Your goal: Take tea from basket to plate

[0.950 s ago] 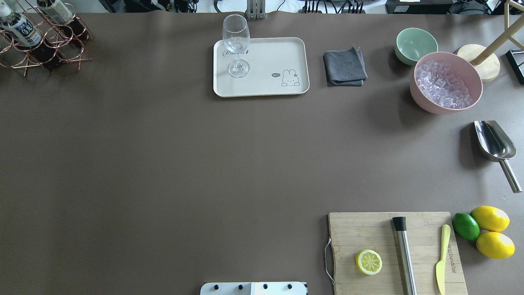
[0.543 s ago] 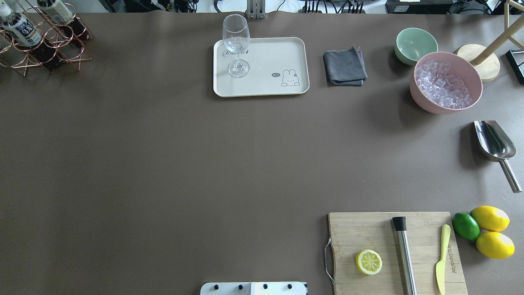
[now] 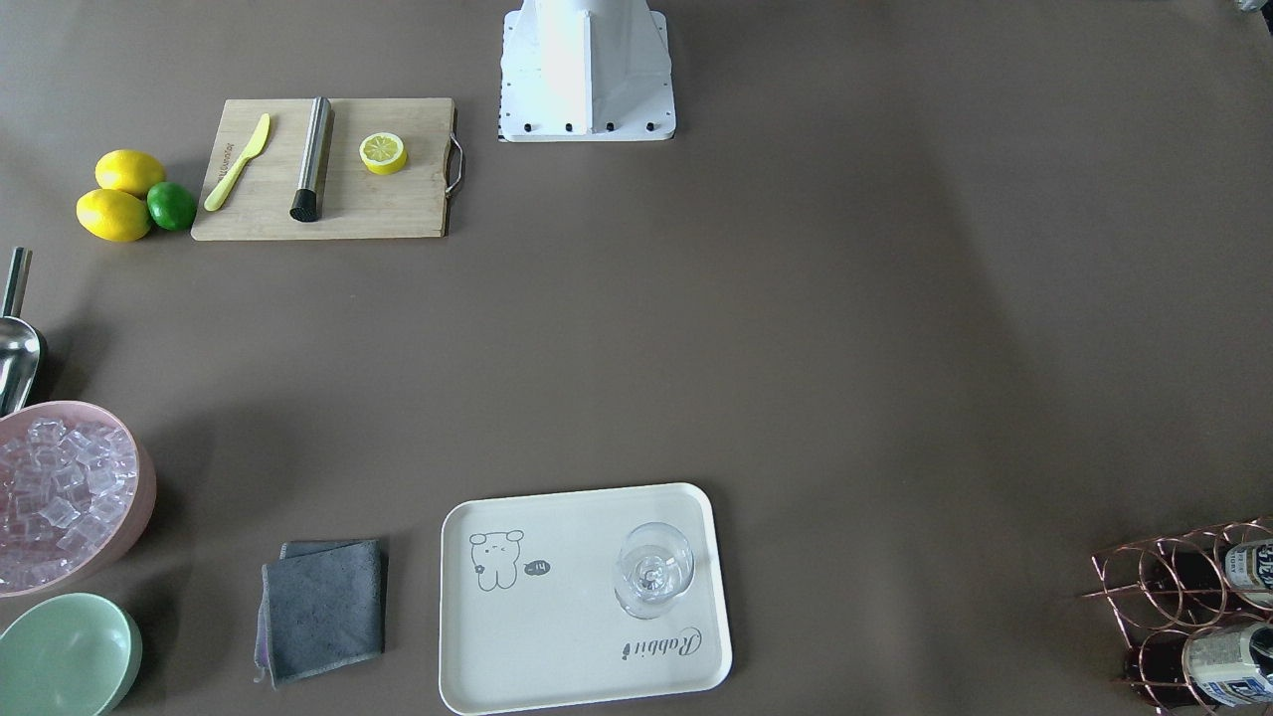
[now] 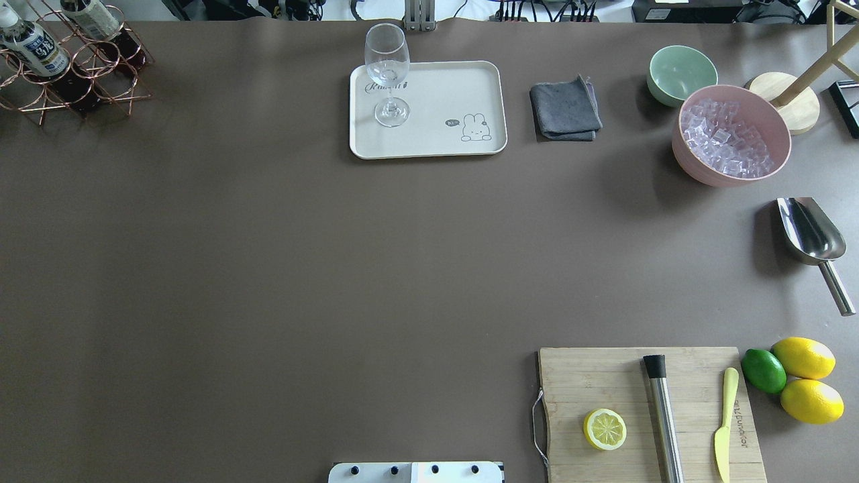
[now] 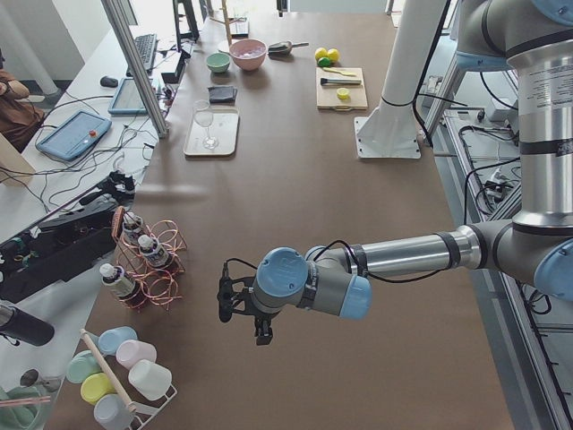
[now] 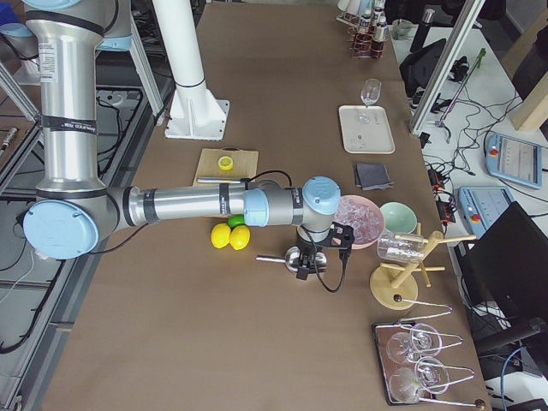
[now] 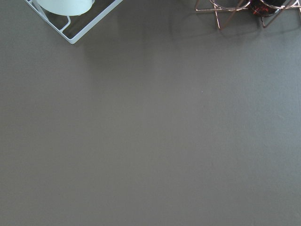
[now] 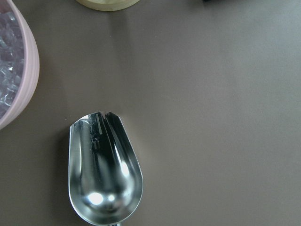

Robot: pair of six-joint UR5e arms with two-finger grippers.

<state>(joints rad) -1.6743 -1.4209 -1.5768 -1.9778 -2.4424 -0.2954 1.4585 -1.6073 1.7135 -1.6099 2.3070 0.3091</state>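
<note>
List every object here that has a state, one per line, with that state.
tea bottles, capped, tilted in the wire basket
plate, holds only the glass
glass, upright, empty
pink bowl, full of ice
green bowl, empty
scoop, empty
lemon half, cut face up on the board
cloth, folded
left gripper, open, empty
right gripper, open, empty

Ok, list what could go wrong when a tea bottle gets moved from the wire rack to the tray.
1. The tea bottles lie slanted through the rings of the copper wire rack; pulling one out could snag the wire and drag the rack or jostle the bottle beside it.
2. A wine glass stands upright on the tray, at the end nearer the rack; an arm bringing a bottle from that side could knock it over.
</note>
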